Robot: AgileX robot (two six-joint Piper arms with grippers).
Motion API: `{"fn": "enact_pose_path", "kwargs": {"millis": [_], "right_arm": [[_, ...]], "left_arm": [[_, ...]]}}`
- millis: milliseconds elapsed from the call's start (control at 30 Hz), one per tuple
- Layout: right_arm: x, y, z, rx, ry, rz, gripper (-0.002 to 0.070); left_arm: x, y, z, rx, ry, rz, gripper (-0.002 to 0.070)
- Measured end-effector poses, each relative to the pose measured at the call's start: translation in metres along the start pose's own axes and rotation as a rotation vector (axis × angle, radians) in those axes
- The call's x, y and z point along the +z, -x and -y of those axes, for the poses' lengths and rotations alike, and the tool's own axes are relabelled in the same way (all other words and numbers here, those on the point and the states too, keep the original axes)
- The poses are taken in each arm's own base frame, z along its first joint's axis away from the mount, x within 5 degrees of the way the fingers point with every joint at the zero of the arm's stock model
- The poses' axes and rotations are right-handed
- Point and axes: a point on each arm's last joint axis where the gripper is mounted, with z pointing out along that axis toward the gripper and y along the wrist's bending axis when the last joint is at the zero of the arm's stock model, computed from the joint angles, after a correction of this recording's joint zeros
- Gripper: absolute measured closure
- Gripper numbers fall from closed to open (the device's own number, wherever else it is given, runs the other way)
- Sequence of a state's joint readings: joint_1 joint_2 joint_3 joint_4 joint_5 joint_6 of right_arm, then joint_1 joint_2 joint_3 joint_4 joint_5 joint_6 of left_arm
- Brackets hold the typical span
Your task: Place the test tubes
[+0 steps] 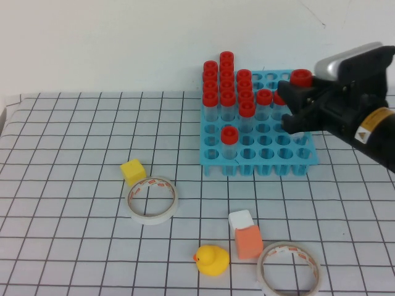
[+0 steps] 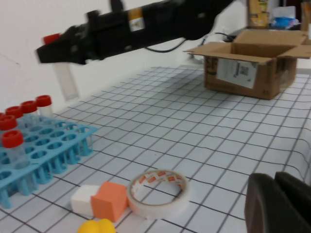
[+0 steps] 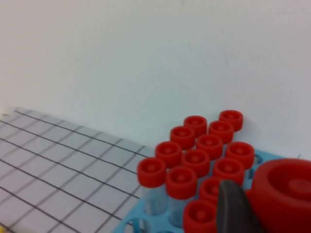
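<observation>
Left pincer (image 2: 275, 194): out of the high view, seen only from its own wrist camera; closed tight with nothing in it, parked low over the desk (image 1: 74, 246) (idle for this step, by the look of it).
Loose items: from the left, a yellow cube (image 1: 133, 171) just beside a tape roll (image 1: 152, 198); then a duck (image 1: 212, 259), a white block (image 1: 241, 219) against an orange block (image 1: 249, 242), and a second tape roll (image 1: 289, 269) at the near edge; all apart from the rack, none in the way.
Rack (image 1: 259, 168): blue, far right of centre; far-left holes filled with racked tubes (image 1: 227, 83), red caps up; a lone tube (image 1: 229, 140) standing by itself in a nearer row; near rows and right side mostly open.
Held tube (image 1: 300, 78): upright, red cap on top, raised above the rack's far right part, lower end clear of the holes.
Right pincer (image 1: 295, 103): reaching in from the right, jaws partway apart and clamped on the held tube just below its cap.
Step in hand: most likely carrying this tube to an empty hole; insertion not yet begun.
Next move: calls for lining the lower end over one open hole, keeping the tube plumb, lowering straight, and letting go only once seated; needs clearance from the neighbouring caps to the left.
</observation>
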State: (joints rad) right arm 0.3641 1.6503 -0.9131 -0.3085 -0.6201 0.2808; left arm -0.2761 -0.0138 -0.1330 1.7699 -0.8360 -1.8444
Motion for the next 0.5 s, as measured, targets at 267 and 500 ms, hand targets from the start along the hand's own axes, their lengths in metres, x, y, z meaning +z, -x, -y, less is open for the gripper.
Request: {"fn": "enact_pose_path", "kwargs": {"millis": [267,500], "right_arm": [[0.035,-0.012,0.011,-0.037,-0.056,0.004,0.0411],[0.061,-0.023,0.014,-0.001,-0.043,0.085,0.0411]], "left_arm": [[0.000,-0.001,0.002,0.000,-0.022,-0.006,0.0675],[0.000,-0.001,0.002,0.000,-0.022,-0.006,0.0675]]}}
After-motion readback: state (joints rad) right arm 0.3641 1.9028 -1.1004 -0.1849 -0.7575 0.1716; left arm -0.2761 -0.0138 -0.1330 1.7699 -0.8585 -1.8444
